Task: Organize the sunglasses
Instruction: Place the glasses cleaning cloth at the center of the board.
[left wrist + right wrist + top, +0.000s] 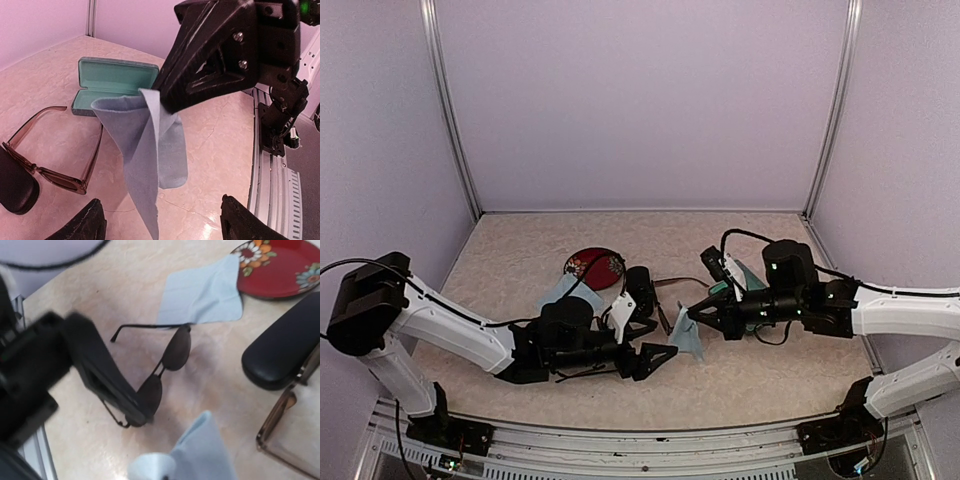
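Judging by how things lie, the tidying has barely got going. The black case [285, 350] sits shut on the table [215, 140]. The reddish-brown sunglasses [50, 174] lie unfolded just beside it, on the side facing the right arm. The black-framed sunglasses [175, 352] lie unfolded near its other long side, towards the arm bases. Beyond the reddish-brown pair from the black case, the grey-blue case [112, 77] stands open and empty. A spare cloth [202, 290] lies flat near the black case, beside the red plate [280, 265]. Neither pair is folded or cased, so both are left to do.

The right tool [150, 94] is pinched tight on a corner of a light-blue cloth [150, 155], which hangs clear of the table. The left tool [165, 222] is spread wide and holds nothing. In the right wrist view one of its fingers overlaps a lens of the black-framed pair, but blur hides whether they touch.
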Motion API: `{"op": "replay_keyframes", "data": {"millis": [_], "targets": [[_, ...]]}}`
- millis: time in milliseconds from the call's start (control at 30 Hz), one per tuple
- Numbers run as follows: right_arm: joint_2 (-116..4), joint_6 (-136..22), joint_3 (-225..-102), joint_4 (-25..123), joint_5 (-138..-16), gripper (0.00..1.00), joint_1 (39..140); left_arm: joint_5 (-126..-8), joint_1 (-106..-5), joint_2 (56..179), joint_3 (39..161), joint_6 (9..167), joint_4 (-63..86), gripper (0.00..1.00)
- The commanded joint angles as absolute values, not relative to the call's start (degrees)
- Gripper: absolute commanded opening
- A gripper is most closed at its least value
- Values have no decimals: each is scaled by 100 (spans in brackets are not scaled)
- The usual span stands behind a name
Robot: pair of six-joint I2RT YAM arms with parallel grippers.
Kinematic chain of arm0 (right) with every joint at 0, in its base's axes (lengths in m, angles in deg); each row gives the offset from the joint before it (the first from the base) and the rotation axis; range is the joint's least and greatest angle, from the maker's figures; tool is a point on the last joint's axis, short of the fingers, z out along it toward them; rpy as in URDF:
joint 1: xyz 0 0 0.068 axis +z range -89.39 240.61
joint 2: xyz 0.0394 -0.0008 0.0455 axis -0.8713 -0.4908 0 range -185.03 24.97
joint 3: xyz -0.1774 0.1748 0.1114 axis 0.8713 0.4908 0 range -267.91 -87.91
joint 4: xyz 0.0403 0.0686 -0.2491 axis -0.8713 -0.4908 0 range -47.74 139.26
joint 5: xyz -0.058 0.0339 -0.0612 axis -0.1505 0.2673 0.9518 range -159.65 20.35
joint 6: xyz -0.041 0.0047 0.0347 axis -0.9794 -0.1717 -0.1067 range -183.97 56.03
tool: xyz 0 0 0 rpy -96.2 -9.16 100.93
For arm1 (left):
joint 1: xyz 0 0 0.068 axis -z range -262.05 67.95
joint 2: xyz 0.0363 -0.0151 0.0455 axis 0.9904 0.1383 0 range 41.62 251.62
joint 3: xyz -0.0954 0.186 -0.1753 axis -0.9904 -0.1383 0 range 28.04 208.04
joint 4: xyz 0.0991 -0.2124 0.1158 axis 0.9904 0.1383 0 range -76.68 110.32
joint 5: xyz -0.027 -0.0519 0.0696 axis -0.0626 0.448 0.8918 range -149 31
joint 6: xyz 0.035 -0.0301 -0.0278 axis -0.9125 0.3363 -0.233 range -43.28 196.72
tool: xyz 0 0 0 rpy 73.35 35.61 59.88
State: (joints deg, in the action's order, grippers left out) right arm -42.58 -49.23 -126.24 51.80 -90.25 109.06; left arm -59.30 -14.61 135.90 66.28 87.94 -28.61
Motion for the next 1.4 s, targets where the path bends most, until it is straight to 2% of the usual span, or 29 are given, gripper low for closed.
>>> {"op": "replay_keyframes", "data": {"millis": [0, 200, 367, 567, 967, 1200, 1367], "targets": [[-4074, -4730, -12776, 5131, -8744, 0, 10837, -5532, -1414, 13870, 6883, 8990, -2894, 75], [-4016, -4657, -12713, 5258, -8701, 0, 10842, -5356, -1402, 14059, 7003, 8949, -2792, 66], [-3995, -4648, -12695, 5285, -8649, 0, 10832, -5529, -1407, 14180, 7076, 8875, -2743, 49], [-3955, -4605, -12646, 5337, -8604, 0, 10809, -5681, -1403, 14319, 7219, 8868, -2687, 45], [-3879, -4515, -12491, 5482, -8617, 0, 10752, -5648, -1403, 14426, 7249, 8890, -2640, 25], [-3841, -4472, -12363, 5207, -8425, 0, 10718, -5610, -1402, 14292, 7373, 8725, -2350, 0], [-3822, -4327, -12166, 4493, -8270, 1, 10718, -5759, -1394, 14202, 7813, 8466, -1305, 0]]}}
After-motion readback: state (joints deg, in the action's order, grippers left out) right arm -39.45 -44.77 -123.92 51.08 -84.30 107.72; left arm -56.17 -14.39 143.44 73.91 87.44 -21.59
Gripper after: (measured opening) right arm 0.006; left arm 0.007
